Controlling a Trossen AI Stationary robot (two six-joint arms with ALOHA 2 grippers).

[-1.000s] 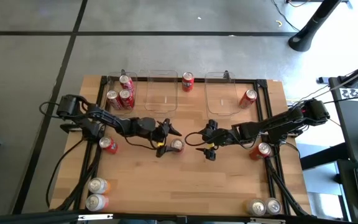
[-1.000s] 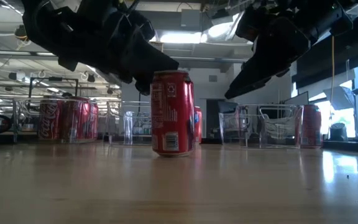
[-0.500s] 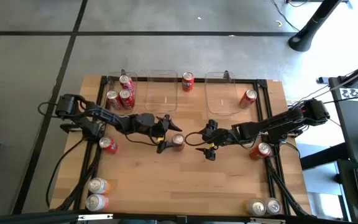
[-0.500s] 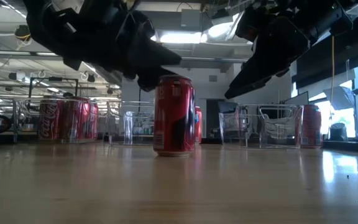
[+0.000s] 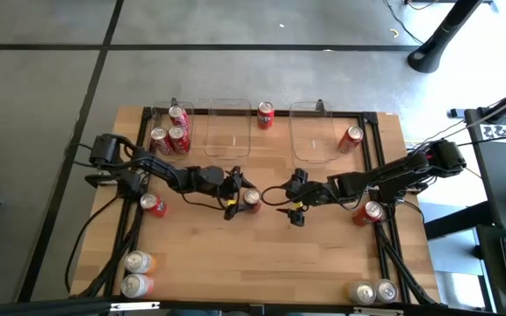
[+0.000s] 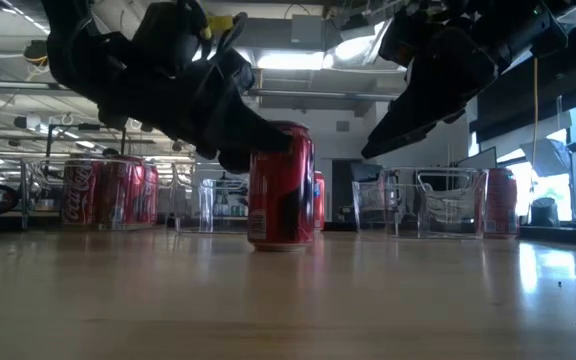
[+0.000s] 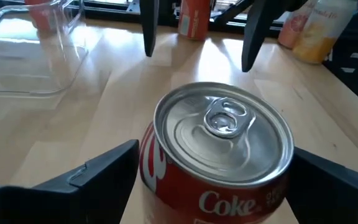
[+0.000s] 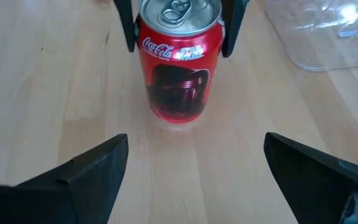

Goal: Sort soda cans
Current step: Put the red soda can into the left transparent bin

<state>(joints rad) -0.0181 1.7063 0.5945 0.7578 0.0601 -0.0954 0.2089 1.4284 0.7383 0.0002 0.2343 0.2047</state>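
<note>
A red soda can with a dark figure on its label [image 5: 251, 199] [image 8: 180, 62] stands upright on the table's middle; its silver top [image 7: 224, 127] fills the left wrist view. My left gripper [image 5: 246, 198] [image 7: 219, 186] is open, lowered over the can from the table's left, one finger on each side of its upper body. My right gripper [image 5: 292, 209] [image 8: 191, 180] is open and hovers a little to the can's right, pointing at it and touching nothing. My left gripper has its fingers [image 8: 128, 25] beside the can's upper wall [image 8: 145, 37], coming level from the table's left. They stand very close to the wall, and I cannot tell whether they touch it. The can's base rests on the table.
Three clear bins [image 5: 227, 128] [image 5: 313, 132] sit at the far edge, one can [image 5: 265, 114] between the right two, three cans [image 5: 170, 132] in the left one. More cans: [image 5: 351, 138], [image 5: 152, 204], [image 5: 373, 212], near-left corner [image 5: 137, 272], near-right corner [image 5: 373, 291].
My left gripper has moved toward the table's right and down, from beside the can to around its top. The can has turned about its axis, its dark marking now facing the near edge, and has shifted slightly toward the far edge.
</note>
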